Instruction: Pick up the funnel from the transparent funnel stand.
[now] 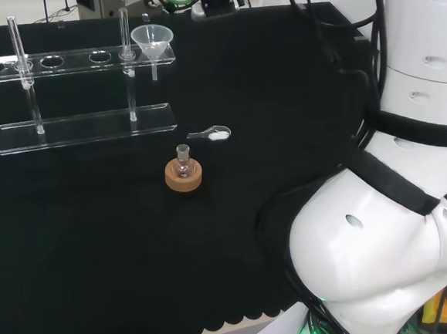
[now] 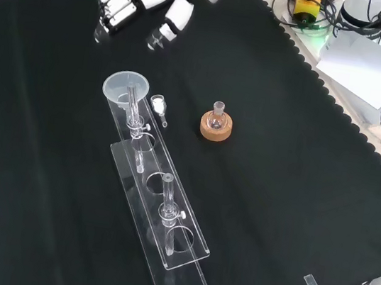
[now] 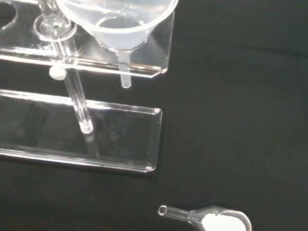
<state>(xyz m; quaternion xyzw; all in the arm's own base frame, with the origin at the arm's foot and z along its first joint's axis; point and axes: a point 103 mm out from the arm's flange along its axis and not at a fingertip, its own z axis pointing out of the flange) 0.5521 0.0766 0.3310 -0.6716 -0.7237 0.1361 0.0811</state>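
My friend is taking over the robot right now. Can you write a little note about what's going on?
Hand: the black and white robot hand hovers above the cloth, holding nothing, fingers relaxed.
Things: the clear plastic funnel sits in the end hole of the transparent acrylic funnel stand. Close by lie a small clear scoop with white powder and a tiny glass flask on a cork ring.
Done: nothing grasped yet.
Left: reach, grip the funnel, lift it out.

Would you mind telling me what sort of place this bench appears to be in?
Most likely a laboratory bench set up for robot trials. Chemistry ware stands on the black cloth: a clear funnel in a transparent stand, a small flask on a cork ring, and a scoop holding white powder.
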